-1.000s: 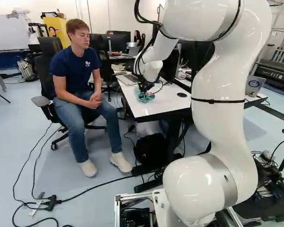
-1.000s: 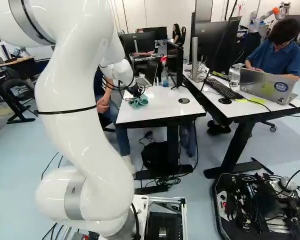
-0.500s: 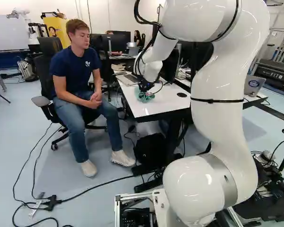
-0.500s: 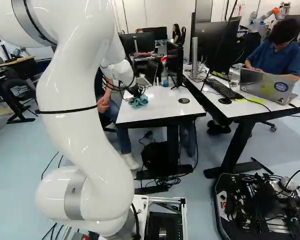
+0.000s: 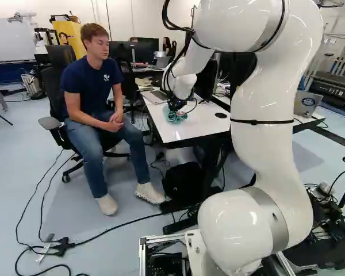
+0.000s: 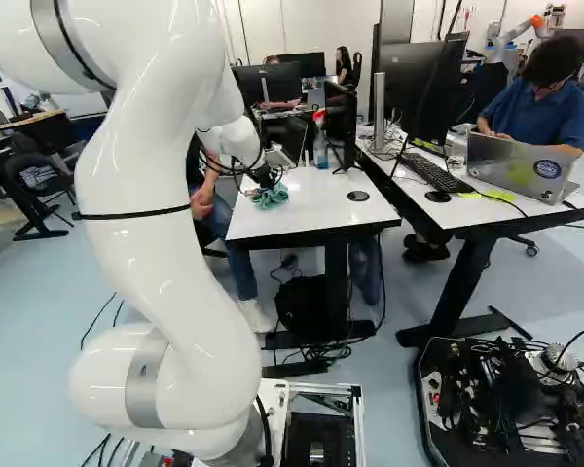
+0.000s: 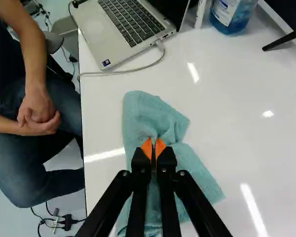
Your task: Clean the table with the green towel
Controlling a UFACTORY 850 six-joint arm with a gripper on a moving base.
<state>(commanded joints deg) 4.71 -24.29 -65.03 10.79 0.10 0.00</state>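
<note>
"Doing what, that black gripper with orange pads [image 7: 153, 144]?"

"It's pinching the green cloth towel [image 7: 147, 114], which is lying on the shiny white table [image 7: 227, 128], reaching ahead and back under it."

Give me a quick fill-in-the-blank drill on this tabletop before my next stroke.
The tool is ____ (open/shut) on the towel.
Its pads are ____.
On the table, a cable runs from the open ____.
The bottle holds ____ liquid.

Missing words: shut; orange; laptop; blue.
</note>
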